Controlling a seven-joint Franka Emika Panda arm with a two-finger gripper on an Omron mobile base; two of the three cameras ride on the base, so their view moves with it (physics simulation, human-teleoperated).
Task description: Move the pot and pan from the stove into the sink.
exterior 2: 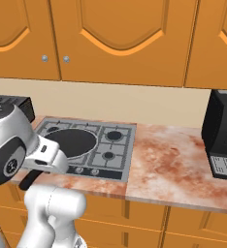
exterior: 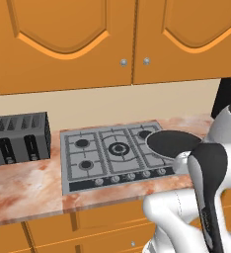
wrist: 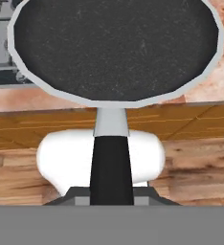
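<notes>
While the pan (wrist: 116,48) is seen at twelve o'clock in the hand view, its long black handle runs down to six o'clock, where the gripper (wrist: 111,194) is clamped shut around it. In the left base view the pan (exterior: 173,143) is placed at three o'clock, over the right edge of the stove (exterior: 102,155), with a toaster (exterior: 19,138) at nine o'clock on the marbled counter (exterior: 28,190). A black appliance (exterior 2: 224,140) is seen at three o'clock in the right base view.

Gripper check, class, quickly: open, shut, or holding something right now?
Gripper: shut on the pan, gripping its long black handle in the hand view.
</notes>
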